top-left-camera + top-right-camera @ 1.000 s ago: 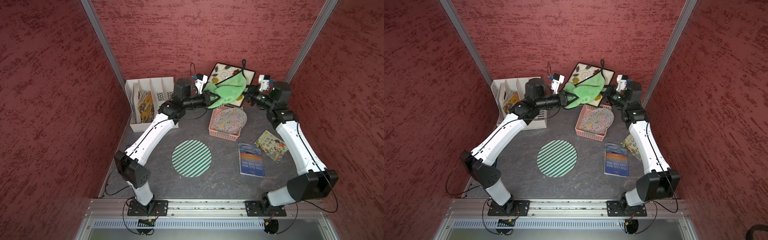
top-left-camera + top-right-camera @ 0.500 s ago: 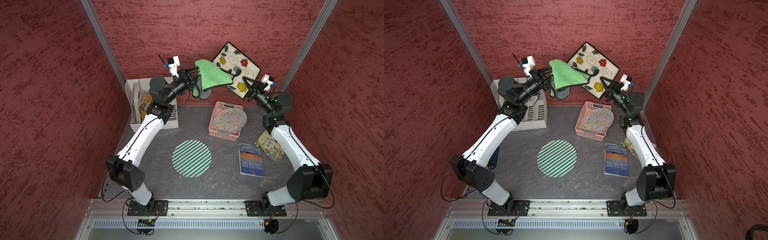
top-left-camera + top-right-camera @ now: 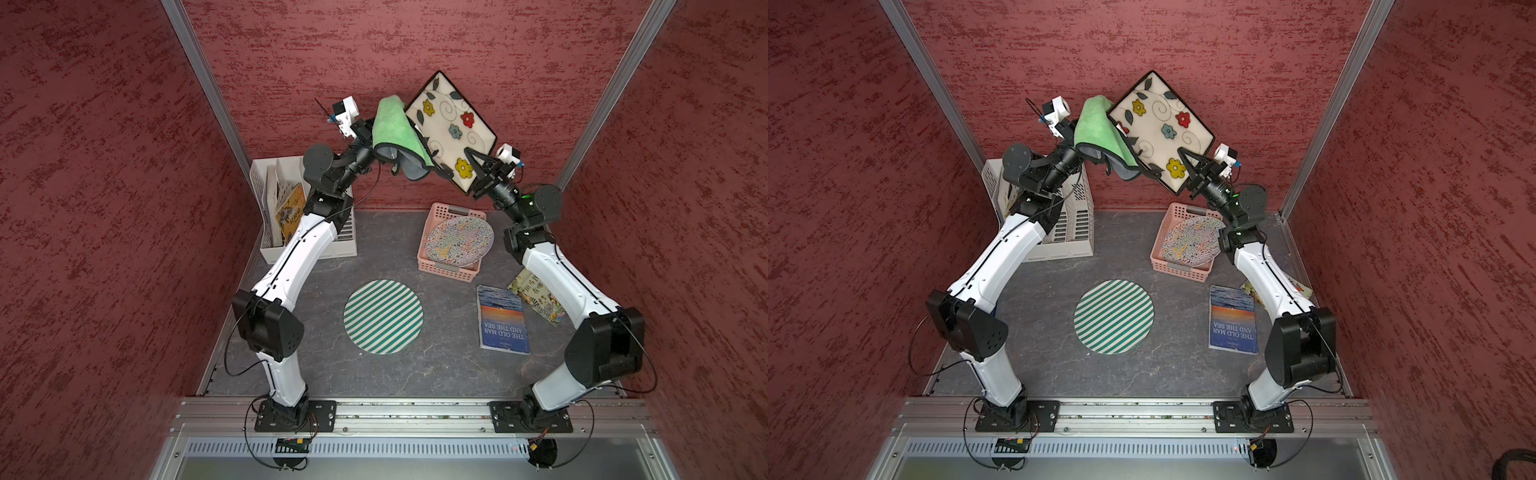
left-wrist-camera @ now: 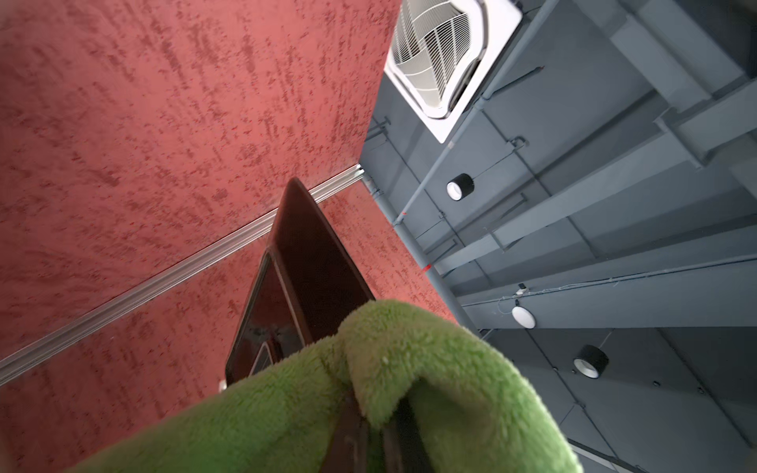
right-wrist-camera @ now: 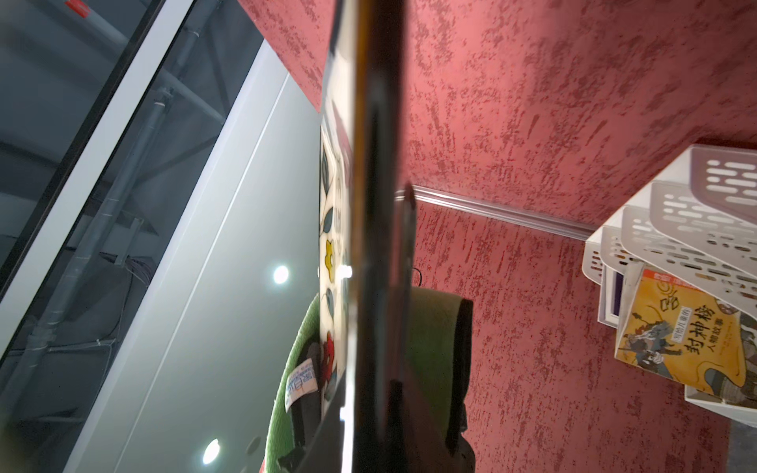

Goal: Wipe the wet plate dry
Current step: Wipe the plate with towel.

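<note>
Right gripper [image 3: 477, 168] is clamped on a corner of the square floral plate [image 3: 451, 120], and left gripper [image 4: 377, 434] pinches the green cloth [image 3: 392, 124] draped over its opposite edge.

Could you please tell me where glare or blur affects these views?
In both top views the light is even and the floral plate is sharp. In the right wrist view its dark edge looms out of focus, with a glint. In the left wrist view the green cloth blocks much of the frame.
</note>
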Controlling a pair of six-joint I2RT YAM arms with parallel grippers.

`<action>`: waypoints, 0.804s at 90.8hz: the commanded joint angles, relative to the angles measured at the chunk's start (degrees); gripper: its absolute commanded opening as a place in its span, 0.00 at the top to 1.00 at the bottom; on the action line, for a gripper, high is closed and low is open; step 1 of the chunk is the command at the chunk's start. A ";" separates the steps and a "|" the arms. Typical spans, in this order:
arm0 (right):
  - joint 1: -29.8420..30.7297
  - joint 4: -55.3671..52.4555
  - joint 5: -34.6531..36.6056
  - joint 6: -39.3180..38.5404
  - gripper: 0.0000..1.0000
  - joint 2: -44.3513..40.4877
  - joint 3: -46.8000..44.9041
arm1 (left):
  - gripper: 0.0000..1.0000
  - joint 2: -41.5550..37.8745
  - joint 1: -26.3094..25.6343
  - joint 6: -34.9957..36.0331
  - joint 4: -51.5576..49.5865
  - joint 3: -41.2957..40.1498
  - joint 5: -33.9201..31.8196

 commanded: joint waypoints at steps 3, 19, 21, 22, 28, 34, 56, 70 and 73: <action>6.47 4.09 -15.42 -7.98 1.00 0.50 8.29 | 1.00 4.23 -4.24 -1.28 0.43 10.51 2.63; 8.12 7.79 -14.50 -5.71 1.00 4.21 12.75 | 1.00 10.75 -7.45 -3.90 0.29 20.94 3.75; 7.95 7.71 -14.26 -5.72 1.00 4.26 13.01 | 1.00 10.88 -7.54 -4.81 1.43 20.51 3.65; 7.68 7.54 -13.92 -5.85 1.00 4.25 13.14 | 1.00 10.85 -7.56 -5.24 2.02 20.20 3.54; 5.85 5.93 -10.80 -6.68 1.00 4.02 13.84 | 1.00 9.97 -7.49 -6.54 5.50 17.19 2.89; 4.75 3.95 -11.18 -7.64 1.00 4.96 18.05 | 1.00 8.52 -7.64 -5.56 5.17 14.49 2.45; 8.37 -10.92 -12.49 -16.03 1.00 6.21 24.29 | 1.00 13.17 -9.20 -3.84 1.92 25.48 3.45; 5.45 -21.68 0.33 -20.55 1.00 7.47 31.41 | 1.00 13.18 -11.52 -4.30 2.66 23.50 5.63; 4.31 -24.84 2.19 -22.14 1.00 7.53 33.03 | 1.00 12.61 -11.78 -4.64 3.95 22.21 6.12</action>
